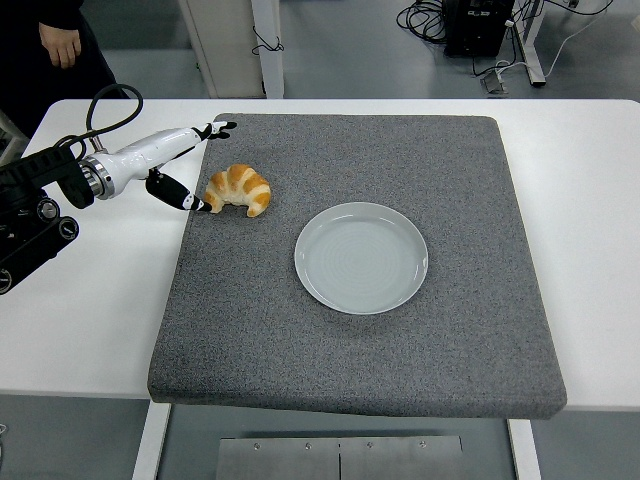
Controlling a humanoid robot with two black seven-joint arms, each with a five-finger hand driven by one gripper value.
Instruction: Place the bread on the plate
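Observation:
A golden croissant (239, 189) lies on the grey mat (400, 330), left of a pale round plate (361, 257) that holds nothing. My left hand (205, 168) reaches in from the left edge and stands open just left of the croissant. Its thumb tip (196, 206) rests at the croissant's left end, and its fingers (218, 129) stretch past the far side above the mat's corner. Nothing is held. My right arm does not show.
The mat covers most of the white table (90, 300). A person in dark clothing (55, 45) stands at the top left, one hand hanging. Cables and a table leg lie on the floor beyond the far edge.

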